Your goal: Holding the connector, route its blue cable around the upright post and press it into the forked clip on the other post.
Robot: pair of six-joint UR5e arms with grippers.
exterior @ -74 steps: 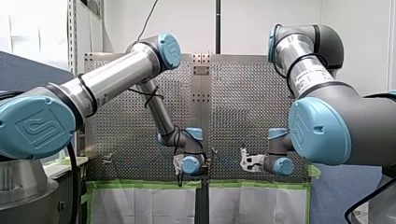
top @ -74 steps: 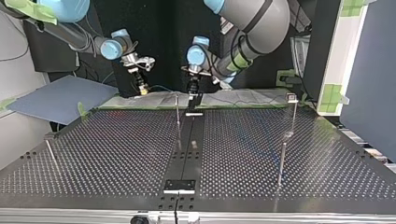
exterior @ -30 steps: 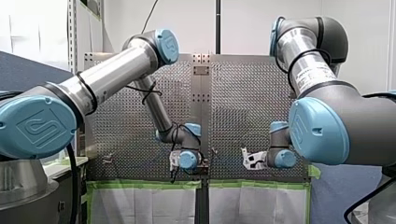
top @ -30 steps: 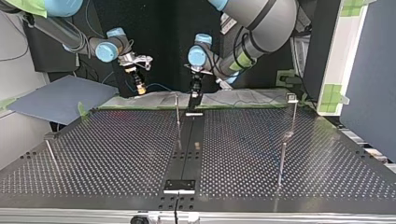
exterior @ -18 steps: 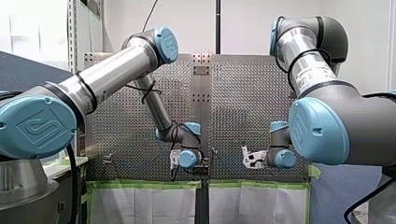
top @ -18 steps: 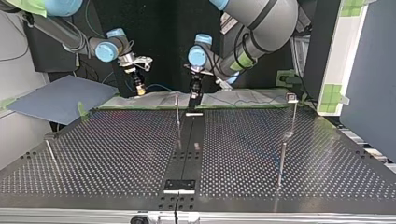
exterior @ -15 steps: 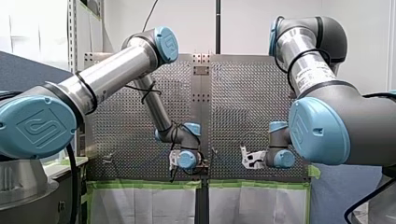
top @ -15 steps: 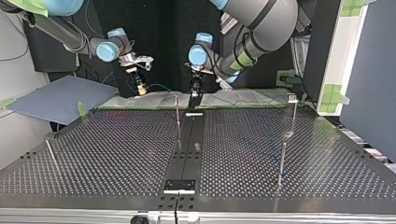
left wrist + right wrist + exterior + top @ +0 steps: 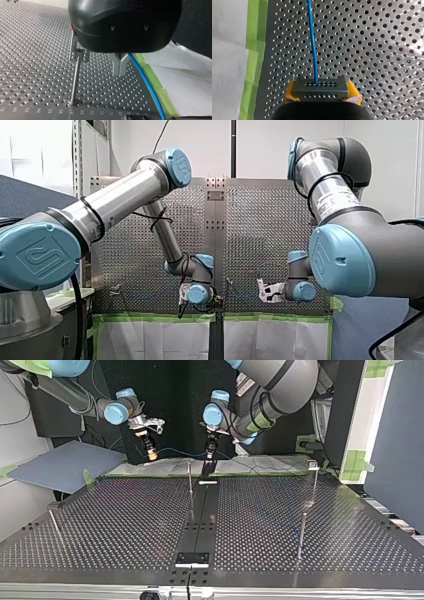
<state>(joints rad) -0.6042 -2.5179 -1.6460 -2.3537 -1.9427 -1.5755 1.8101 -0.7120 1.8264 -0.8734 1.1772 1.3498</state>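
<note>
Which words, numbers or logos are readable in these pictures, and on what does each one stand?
"UR": embossed logo on my left arm's blue joint cap.
My right arm's printed label: too small to read.
Printed numbers along the table: too blurred to read.

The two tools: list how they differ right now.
Pads: my right tool has yellow pads; my left tool shows bare metal fingers. Load: my right tool is shut on the dark connector; my left tool's fingers are closed, the blue cable running just beside them. Surroundings: my left tool hangs beside the forked-clip post; my right tool's view shows no post. Both point down at the perforated table, on the same cable.
</note>
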